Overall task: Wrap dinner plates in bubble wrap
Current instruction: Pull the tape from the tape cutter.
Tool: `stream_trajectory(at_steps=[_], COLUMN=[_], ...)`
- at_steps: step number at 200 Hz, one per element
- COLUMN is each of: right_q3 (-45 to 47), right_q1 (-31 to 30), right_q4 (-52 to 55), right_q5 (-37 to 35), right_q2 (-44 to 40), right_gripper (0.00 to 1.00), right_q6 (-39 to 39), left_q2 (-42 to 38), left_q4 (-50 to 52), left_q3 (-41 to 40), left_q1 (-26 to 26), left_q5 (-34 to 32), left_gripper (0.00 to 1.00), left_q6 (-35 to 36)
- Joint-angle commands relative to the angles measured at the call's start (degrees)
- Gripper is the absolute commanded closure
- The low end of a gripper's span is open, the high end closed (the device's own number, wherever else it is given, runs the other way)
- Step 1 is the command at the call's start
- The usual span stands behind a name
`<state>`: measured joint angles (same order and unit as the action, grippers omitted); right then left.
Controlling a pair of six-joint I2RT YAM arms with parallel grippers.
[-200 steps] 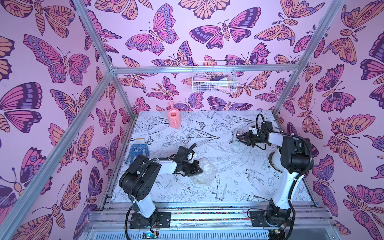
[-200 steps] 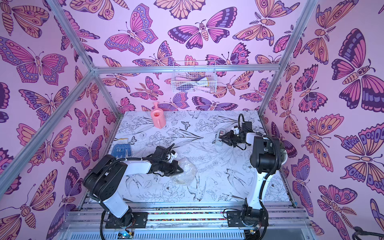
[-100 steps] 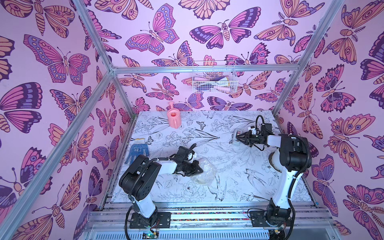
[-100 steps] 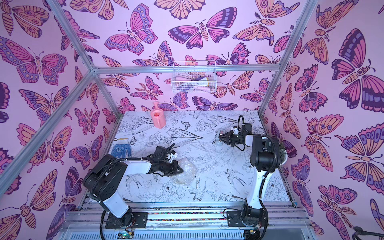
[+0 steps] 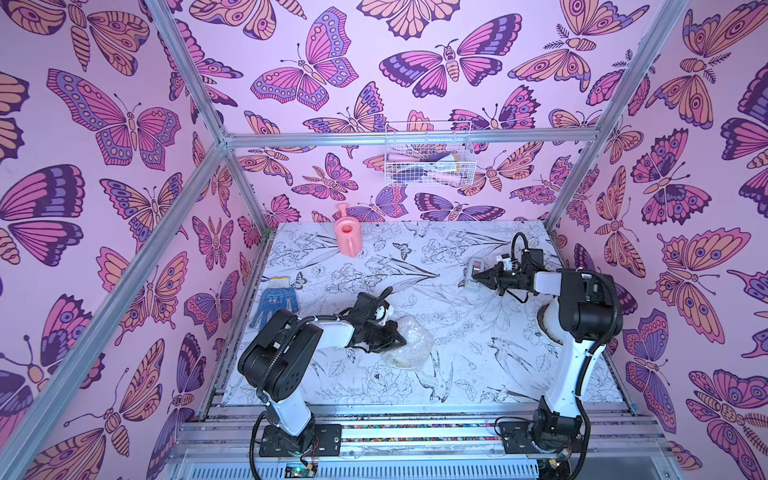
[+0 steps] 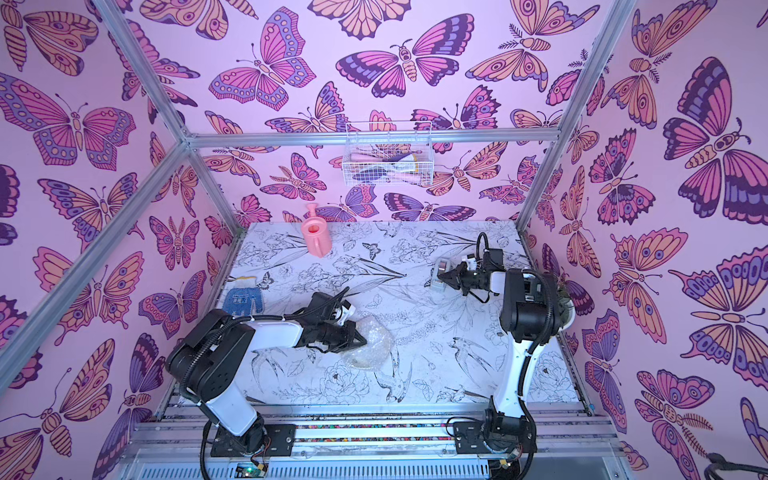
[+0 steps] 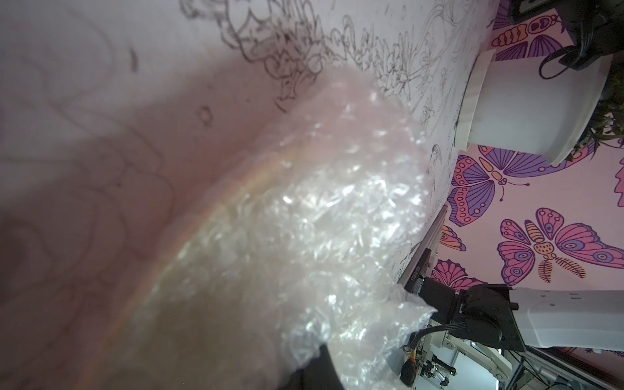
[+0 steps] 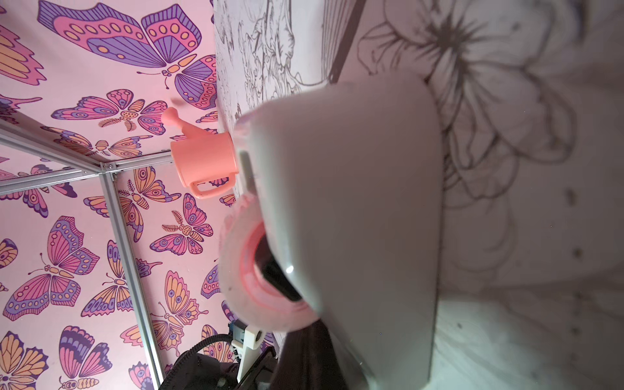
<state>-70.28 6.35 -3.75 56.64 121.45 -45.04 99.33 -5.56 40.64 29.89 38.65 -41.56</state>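
- The clear, crinkly bubble wrap (image 5: 411, 345) lies bundled at the front centre of the flower-printed white table (image 5: 478, 374), with the round cream plate (image 7: 209, 256) dimly visible through it.
- The left gripper (image 5: 400, 341) pinches the wrap's edge.
- Far right, the right gripper (image 5: 478, 276) is closed beside a grey tape dispenser (image 5: 473, 270).
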Motion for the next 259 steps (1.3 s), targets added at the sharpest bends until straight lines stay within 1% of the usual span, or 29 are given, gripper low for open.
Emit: stream_trajectory(at_steps=[1, 24, 53, 75, 81, 99, 107, 146, 183, 199, 217, 228, 259], right_q3=[1.13, 2.24, 4.62, 5.60, 6.48, 8.63, 8.86, 8.67, 10.13, 11.22, 12.49, 13.58, 17.09], right_q1=[-0.55, -0.55, -0.55, -0.55, -0.55, -0.55, -0.55, -0.55, -0.46, -0.42, -0.63, -0.80, -1.49], right_q4=[1.23, -2.27, -9.81, -8.26, -10.46, -21.97, -25.01, -24.75, -33.01, -31.12, -22.21, -18.94, -16.78], right_q5=[0.03, 1.05, 3.05, 2.96, 3.16, 5.01, 5.31, 5.41, 5.94, 5.73, 4.98, 4.79, 5.06], right_q2=[-1.78, -3.77, -4.75, -5.06, -5.16, -4.31, -3.96, -5.05, -3.68, -4.14, -5.64, -6.59, -9.04], right_gripper=[1.00, 1.00, 1.00, 1.00, 1.00, 1.00, 1.00, 1.00, 1.00, 1.00, 1.00, 1.00, 1.00], right_q6=[-1.74, -5.14, -12.27, -11.79, -12.80, -21.56, -23.88, -23.92, -31.16, -29.41, -21.87, -18.89, -16.44], left_q2=[5.79, 5.69, 5.87, 5.77, 5.70, 5.83, 5.93, 5.82, 5.88, 5.88, 5.97, 6.06, 6.49], left_q4=[11.11, 11.15, 11.11, 11.17, 11.14, 11.11, 11.11, 11.16, 11.11, 11.16, 11.18, 11.17, 11.12], left_q3=[-3.96, -3.93, -3.82, -3.97, -3.93, -3.84, -3.84, -4.00, -3.90, -3.91, -3.91, -3.89, -3.64], left_q1=[-0.18, -0.18, -0.18, -0.18, -0.18, -0.18, -0.18, -0.18, -0.18, -0.18, -0.18, -0.18, -0.18], left_q5=[-13.41, -13.34, -13.37, -13.34, -13.39, -13.39, -13.30, -13.34, -13.09, -13.10, -13.04, -12.93, -12.77], left_gripper=[1.00, 1.00, 1.00, 1.00, 1.00, 1.00, 1.00, 1.00, 1.00, 1.00, 1.00, 1.00, 1.00], left_q6=[-0.02, -0.11, -0.10, -0.10, -0.10, -0.15, -0.15, -0.11, -0.01, -0.12, -0.06, -0.01, 0.05])
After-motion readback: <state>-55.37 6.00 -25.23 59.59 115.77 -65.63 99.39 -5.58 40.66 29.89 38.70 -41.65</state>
